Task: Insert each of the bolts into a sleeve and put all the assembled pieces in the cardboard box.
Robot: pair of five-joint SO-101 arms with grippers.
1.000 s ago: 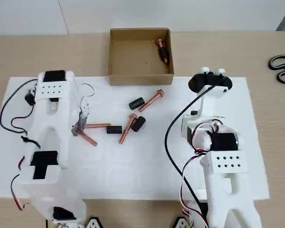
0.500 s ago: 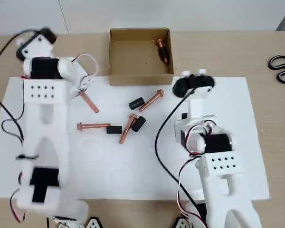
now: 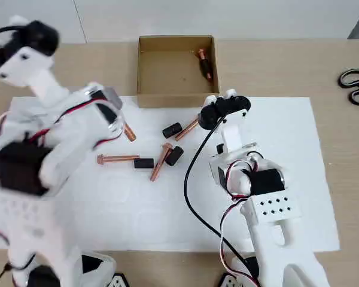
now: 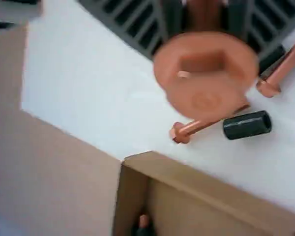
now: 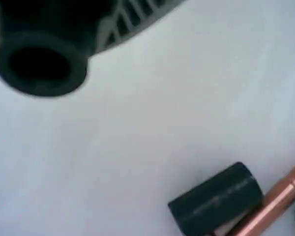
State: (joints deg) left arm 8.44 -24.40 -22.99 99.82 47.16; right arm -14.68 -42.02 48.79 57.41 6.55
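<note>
white paper (image 3: 299, 155) is spread over a wooden table (image 3: 275, 66). a copper flanged bolt (image 4: 204, 83) is clamped by the left gripper (image 4: 204, 14), a black tubular sleeve (image 5: 39, 66) by the right gripper (image 3: 210, 118).

Workshop-style bench, wooden table (image 3: 287, 66), white work sheet (image 3: 167, 209), scissors (image 3: 356, 84) at edge

- Wooden surface (image 3: 287, 66): a white sheet (image 3: 299, 179), scissors (image 3: 356, 84) (off to one side), the cardboard box (image 3: 146, 72) at the sheet's far edge.
- On the sheet: loose bolts (image 3: 116, 158) and black sleeves (image 3: 144, 162).
</note>
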